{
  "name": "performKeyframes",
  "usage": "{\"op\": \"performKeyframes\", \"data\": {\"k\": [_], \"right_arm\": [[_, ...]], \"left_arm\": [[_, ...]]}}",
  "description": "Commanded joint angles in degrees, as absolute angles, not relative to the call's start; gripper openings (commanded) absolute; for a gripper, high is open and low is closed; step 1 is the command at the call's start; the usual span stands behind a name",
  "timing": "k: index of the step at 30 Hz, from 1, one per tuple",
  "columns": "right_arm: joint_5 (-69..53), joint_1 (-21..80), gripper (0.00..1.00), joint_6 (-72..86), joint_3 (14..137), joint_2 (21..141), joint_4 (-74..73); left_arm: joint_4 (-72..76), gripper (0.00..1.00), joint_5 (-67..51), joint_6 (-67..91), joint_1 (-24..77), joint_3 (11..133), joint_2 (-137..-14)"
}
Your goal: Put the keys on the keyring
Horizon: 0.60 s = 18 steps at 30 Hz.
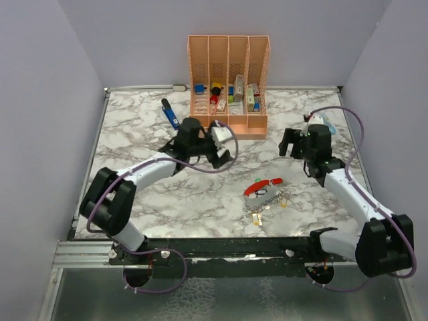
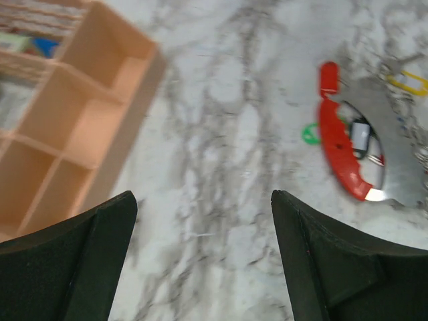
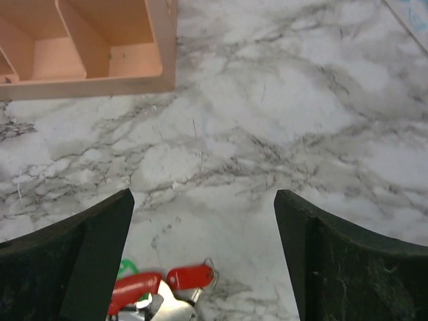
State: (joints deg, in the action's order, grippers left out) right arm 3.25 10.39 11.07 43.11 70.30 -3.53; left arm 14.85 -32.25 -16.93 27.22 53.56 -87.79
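Top external alone shows blue pen (image 1: 170, 113) — left gripper (image 2: 200, 204), right gripper (image 3: 204, 200) gape empty.

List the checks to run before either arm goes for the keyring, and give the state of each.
1. Left gripper open, nothing between its jaws: ok.
2. Right gripper open, nothing held: ok.
3. Keyring in plain view on the table: ok.
4. Keys clustered by the keyring, whether any is already threaded: cannot tell.
5. A gripper placed over the keyring: not ok, both are off to the side.
6. Organizer out of the path to the keyring: ok.
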Motion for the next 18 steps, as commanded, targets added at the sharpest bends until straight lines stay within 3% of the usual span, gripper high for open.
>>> {"op": "performKeyframes", "data": {"k": [1, 6, 18], "right_arm": [[11.55, 10.28, 0.87, 23.72, 43.04, 62.86, -20.93], [17.08, 10.19, 0.87, 28.9, 43.64, 61.28, -27.98], [15.18, 9.26, 0.85, 31.54, 44.0, 65.83, -28.91]], "left_arm": [[6.98, 0.84, -33.68, -25.48, 36.24, 55.34, -93.76], [9.89, 0.83, -34.16, -26.2, 41.24, 58.68, -99.92], [3.95, 0.75, -33.29, -28.7, 53.6, 70.23, -110.72]]}}
